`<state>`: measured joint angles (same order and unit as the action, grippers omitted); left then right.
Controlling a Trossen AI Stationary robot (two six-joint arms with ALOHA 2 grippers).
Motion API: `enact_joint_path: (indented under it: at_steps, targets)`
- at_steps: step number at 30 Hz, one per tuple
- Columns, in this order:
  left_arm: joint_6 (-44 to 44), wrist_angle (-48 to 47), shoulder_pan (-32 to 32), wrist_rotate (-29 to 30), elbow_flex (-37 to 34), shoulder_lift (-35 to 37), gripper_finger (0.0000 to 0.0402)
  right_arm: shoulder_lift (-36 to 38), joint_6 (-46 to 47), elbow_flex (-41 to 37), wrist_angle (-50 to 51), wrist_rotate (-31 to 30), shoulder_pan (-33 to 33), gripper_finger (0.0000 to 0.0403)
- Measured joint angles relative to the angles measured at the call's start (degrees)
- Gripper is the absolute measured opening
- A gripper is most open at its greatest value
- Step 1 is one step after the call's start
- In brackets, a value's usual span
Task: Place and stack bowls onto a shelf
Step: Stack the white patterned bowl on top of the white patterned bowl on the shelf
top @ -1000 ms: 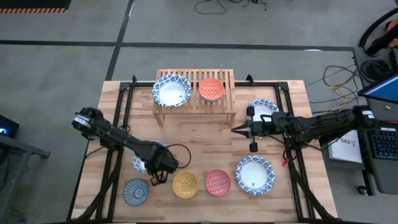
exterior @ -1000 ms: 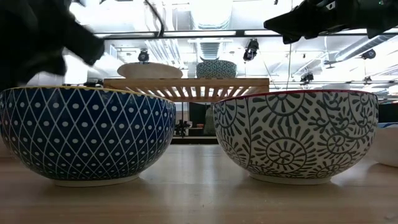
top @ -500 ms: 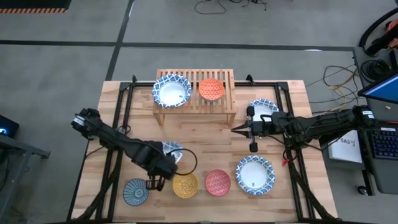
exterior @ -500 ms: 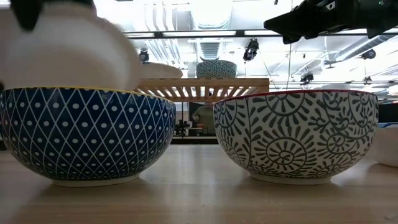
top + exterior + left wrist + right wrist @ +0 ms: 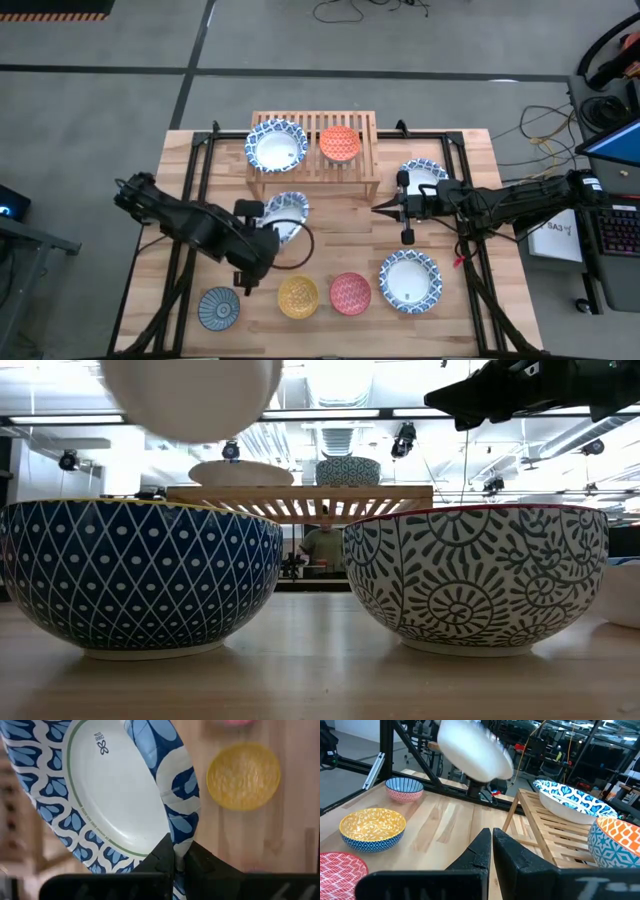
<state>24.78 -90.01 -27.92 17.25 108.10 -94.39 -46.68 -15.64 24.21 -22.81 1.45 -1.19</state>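
Where grey floor rings the wooden table [image 5: 330,225]: left gripper [image 5: 262,238] pinching a white bowl [image 5: 288,212], right gripper [image 5: 380,209] closed, empty.

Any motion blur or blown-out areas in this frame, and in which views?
Right wrist view: the white bowl carried by the left gripper is smeared by motion, while the shelf stays sharp. Low view: the same bowl is soft at the top edge, and the ceiling lights behind it are washed out. High view: evenly lit, no glare.
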Motion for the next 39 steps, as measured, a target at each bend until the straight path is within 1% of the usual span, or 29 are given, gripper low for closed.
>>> enact_joint_path:
  at_steps: [3, 6, 10, 12, 16, 20, 24, 28, 32, 36, 39]
  targets:
    - [-4.84, -0.02, 0.01, 2.87, 4.53, 0.0, 0.0, 0.0, 0.0, 0.0, 0.02, 0.0, 0.0, 0.0009]
    - [-9.51, -0.03, 0.07, 7.36, 8.74, 0.0, 0.0, -0.02, 0.02, 0.0, 0.11, 0.0, 0.0, 0.0009]
    - [-14.09, 0.01, 0.37, 17.09, 13.08, -0.04, 0.0, -0.02, 0.02, 0.0, 0.11, 0.0, 0.0, 0.0009]
    - [-16.58, 0.0, 1.27, 19.9, 14.6, -0.04, 0.0, -0.02, 0.0, 0.0, 0.11, 0.0, 0.0, 0.0009]
    - [-20.66, -0.03, 5.32, 20.02, 15.79, -0.04, 0.0, -0.02, 0.01, 0.0, 0.19, -0.01, 0.0, 0.0009]
    - [-24.4, -0.03, 11.8, 19.09, 14.14, 0.14, 0.0, -0.02, 0.02, 0.0, 0.22, 0.0, 0.0, 0.0009]
    - [-27.75, 0.0, 20.28, 17.07, 11.43, 0.33, 0.0, -0.02, 0.02, 0.0, 0.25, 0.0, 0.0, 0.0009]
    - [-28.89, -0.03, 29.51, 15.55, 7.78, 0.37, 0.0, -0.02, 0.02, 0.0, 0.33, 0.0, 0.0, 0.0009]
    - [-29.29, -0.05, 37.06, 11.14, 3.82, 0.39, 0.0, -0.02, 0.01, 0.0, 0.36, 0.0, 0.0, 0.0009]
    - [-28.95, -0.01, 41.22, 7.53, 0.1, 0.33, 0.0, -0.02, -0.28, 0.0, 0.67, -0.01, 0.0, 0.0009]
    - [-28.9, 0.01, 42.01, 7.18, -2.16, 0.33, 0.0, -0.02, -0.68, 0.0, 1.54, -0.11, 0.06, 0.0009]
